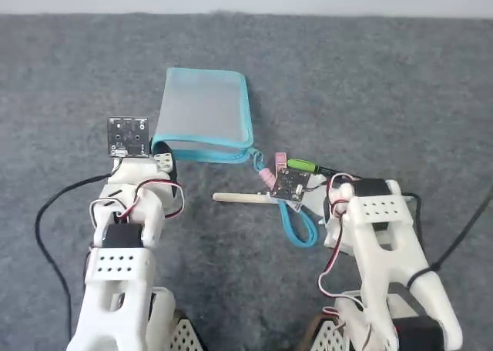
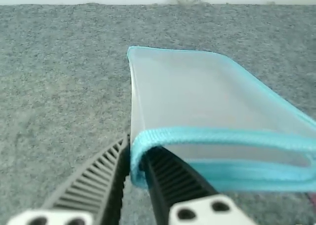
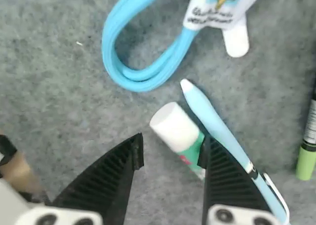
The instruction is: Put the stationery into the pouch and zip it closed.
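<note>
On the grey counter (image 1: 385, 89), a translucent pouch (image 1: 202, 112) with turquoise trim, mouth turned toward the arms. Clamped on one corner of that mouth's upper rim, the left fingers (image 2: 170, 178), nearly together with only the turquoise edge between them; upper rim lifted a little off the lower one. Near the mouth's other corner, the stationery in a loose cluster on the counter: a pink piece (image 1: 269, 174) just beside the pouch, a wooden stick (image 1: 239, 198), a green marker (image 1: 302, 165), a blue loop (image 3: 133, 62). Partly open over the cluster, the right fingers (image 3: 106, 178), gripping nothing. Between their tips, lying flat, a white-capped glue stick (image 3: 175, 129), with a pale blue pen (image 3: 217, 129) right alongside. Cannot tell whether either fingertip touches the glue stick.
</note>
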### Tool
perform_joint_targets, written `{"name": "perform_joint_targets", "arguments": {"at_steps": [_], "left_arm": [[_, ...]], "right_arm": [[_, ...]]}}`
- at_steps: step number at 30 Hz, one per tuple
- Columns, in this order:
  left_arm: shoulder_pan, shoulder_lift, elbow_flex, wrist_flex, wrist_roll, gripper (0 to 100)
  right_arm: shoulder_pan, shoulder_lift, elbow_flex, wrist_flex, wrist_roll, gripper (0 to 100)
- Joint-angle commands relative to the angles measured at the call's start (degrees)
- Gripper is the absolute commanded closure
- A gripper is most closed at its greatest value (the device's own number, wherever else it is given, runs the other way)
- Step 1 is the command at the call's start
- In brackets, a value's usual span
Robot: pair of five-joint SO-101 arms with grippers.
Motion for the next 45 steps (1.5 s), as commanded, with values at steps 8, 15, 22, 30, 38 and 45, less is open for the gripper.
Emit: {"name": "perform_joint_targets", "arguments": {"at_steps": [8, 15, 22, 30, 38, 45], "left_arm": [[-0.44, 0.09, -4.09, 0.18, 0.62, 99], [-0.44, 0.09, -3.74, 0.26, 0.62, 99], [-0.44, 0.09, -3.65, 0.18, 0.62, 99], [-0.35, 0.09, -3.65, 0.18, 0.53, 99], [-0.44, 0.09, -3.56, 0.18, 0.53, 99], [-0.26, 0.09, -3.56, 0.00, 0.53, 99]], "right_arm": [[0.92, -1.80, 4.04, -4.79, 0.62, 86.1], [2.15, -1.80, 3.87, -8.31, -4.40, 96.9], [4.62, -2.15, -1.14, -12.79, -14.15, 99.1], [4.18, -1.80, -17.32, -12.62, -28.31, 99.1], [-1.71, 9.10, -27.52, -13.93, -37.63, 99.1], [-2.42, 23.43, -33.41, -16.13, -41.93, 93.1]]}}
